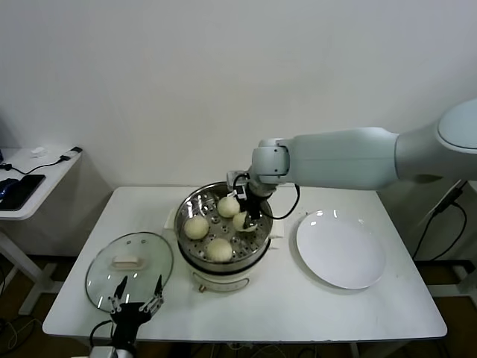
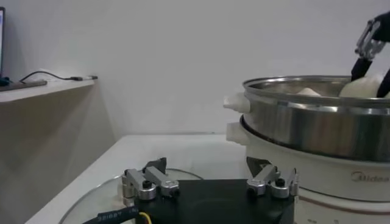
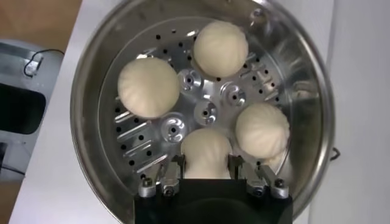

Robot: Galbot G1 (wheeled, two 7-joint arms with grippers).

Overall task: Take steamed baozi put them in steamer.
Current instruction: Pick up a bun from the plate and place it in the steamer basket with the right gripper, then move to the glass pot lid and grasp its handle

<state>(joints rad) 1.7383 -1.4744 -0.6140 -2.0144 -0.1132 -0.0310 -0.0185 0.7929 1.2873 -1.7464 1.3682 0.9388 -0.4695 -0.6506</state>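
1. Four steamed baozi (image 3: 149, 87) are seen inside the steamer (image 1: 188, 212), mid-worktop (image 1: 373, 306).
2. One baozi (image 3: 206, 152), at the steamer's right side, is gripped by the right tool (image 3: 206, 173).
3. The left tool (image 1: 136, 300) is held wide above the glass lid (image 1: 104, 268).

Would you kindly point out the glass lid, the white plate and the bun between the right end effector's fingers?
glass lid (image 1: 128, 262): head view, on its white handle.
white plate (image 1: 341, 250): head view, on its bare middle.
held bun (image 3: 206, 152): right wrist view, on its rounded top.
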